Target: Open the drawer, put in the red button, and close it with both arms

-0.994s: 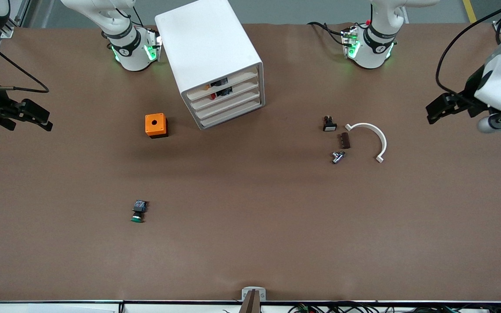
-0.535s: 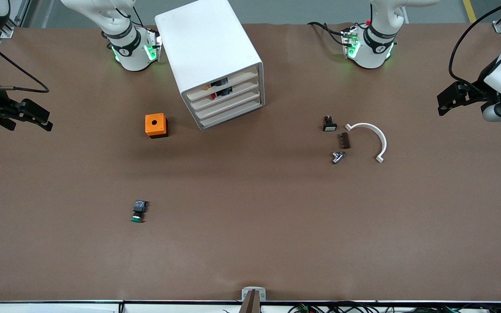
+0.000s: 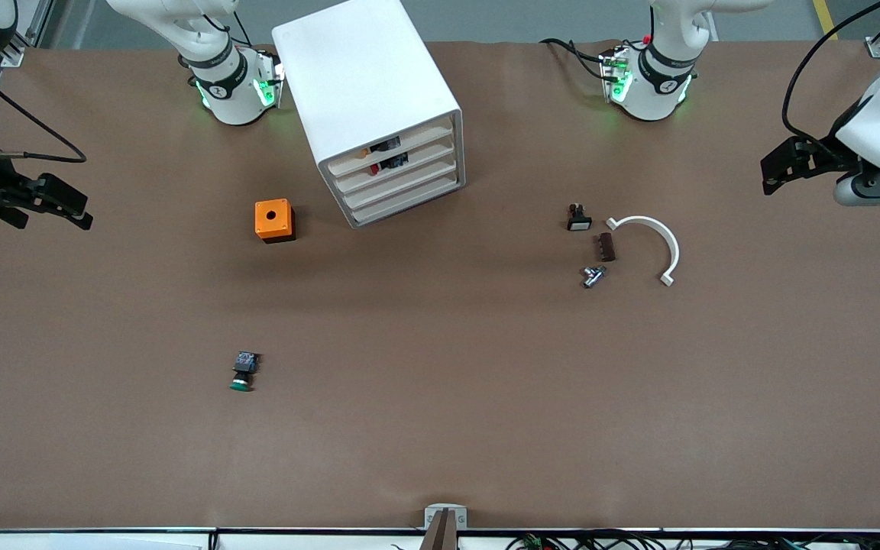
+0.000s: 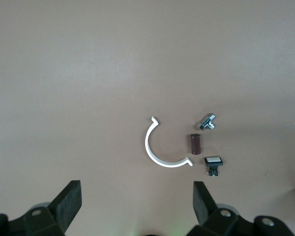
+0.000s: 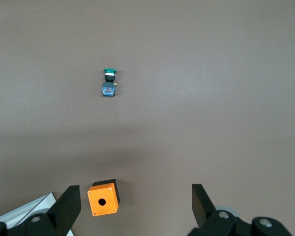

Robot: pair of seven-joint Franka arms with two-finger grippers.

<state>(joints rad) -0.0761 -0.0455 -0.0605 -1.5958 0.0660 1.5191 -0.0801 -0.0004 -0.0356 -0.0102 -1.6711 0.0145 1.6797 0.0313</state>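
Note:
The white cabinet (image 3: 367,92) stands near the arms' bases, with all four drawers pushed in. The drawer (image 3: 428,156), second from the top, is shut. The red button (image 3: 373,169) shows through that drawer's front gap, its red cap beside a black body. My left gripper (image 3: 780,164) hangs open and empty in the air at the left arm's end of the table, and its spread jaws show in the left wrist view (image 4: 136,201). My right gripper (image 3: 66,206) hangs open and empty at the right arm's end, and it also shows in the right wrist view (image 5: 135,204).
An orange box (image 3: 274,220) (image 5: 103,198) sits beside the cabinet. A green-capped button (image 3: 242,372) (image 5: 108,82) lies nearer the front camera. A white arc (image 3: 658,237) (image 4: 157,152), brown piece (image 3: 606,247), metal fitting (image 3: 593,276) and small black switch (image 3: 578,218) lie toward the left arm's end.
My left gripper has drawn away from the small parts, toward the arms' side of the table. The right arm, the cabinet and the loose parts have not moved.

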